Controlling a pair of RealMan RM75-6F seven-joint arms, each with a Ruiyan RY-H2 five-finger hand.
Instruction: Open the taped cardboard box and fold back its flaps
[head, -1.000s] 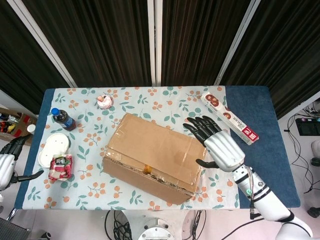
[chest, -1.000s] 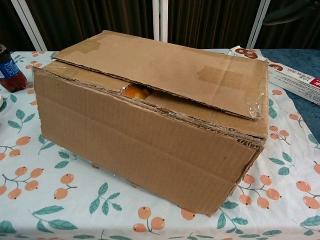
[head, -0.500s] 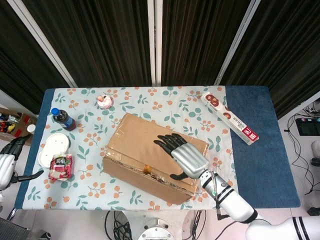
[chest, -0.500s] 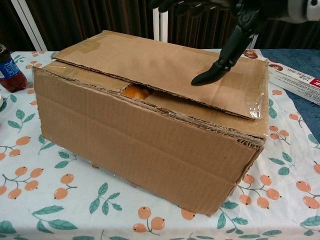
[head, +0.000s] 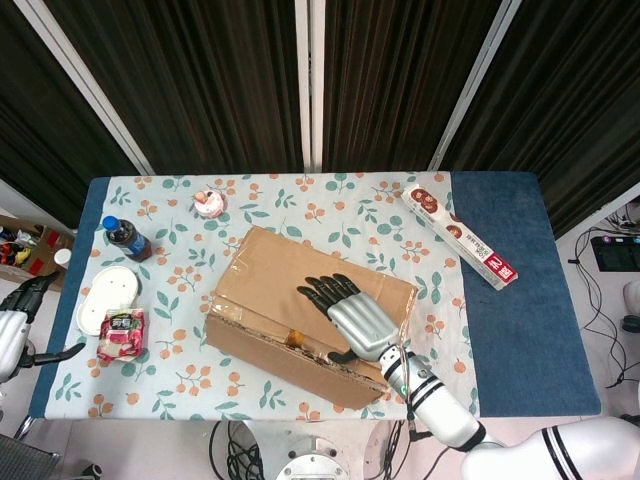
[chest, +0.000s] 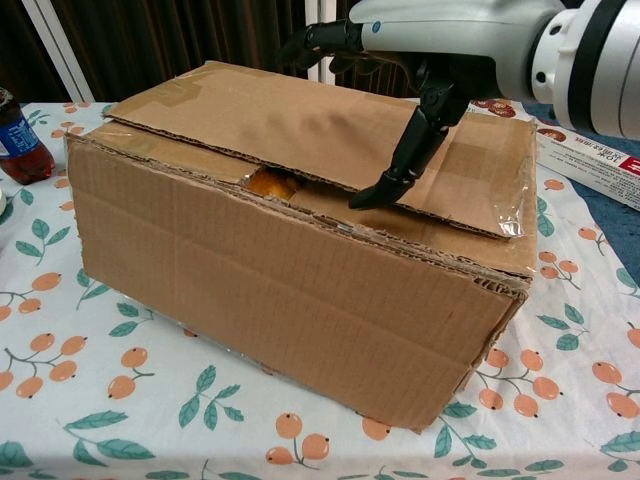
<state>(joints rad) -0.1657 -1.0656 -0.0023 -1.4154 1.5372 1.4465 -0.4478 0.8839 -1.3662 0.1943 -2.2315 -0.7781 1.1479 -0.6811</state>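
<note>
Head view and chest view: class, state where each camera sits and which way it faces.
Head view: high up, looking straight down on the table; shows both hands, right hand over the cardboard box, left hand at the edge.
Chest view: low, facing forward at the box's front; right hand only.
Shared: box, right hand, bottle.

Head view: camera set high, facing almost straight down; takes in the whole worktop (head: 520, 300) from a distance, dark curtains at the far edge. Right hand (head: 345, 312) lies near frame centre, over the cardboard box (head: 270, 285).

Chest view: camera set low and close, facing forward and tilted down; the box's near wall (chest: 270, 290) fills most of the frame below the hand (chest: 420, 70).

Shared: box, right hand, long carton (head: 460, 237) (chest: 590, 160) beyond the hand's right, bottle (head: 126, 238) (chest: 18, 140) far to its left.
</note>
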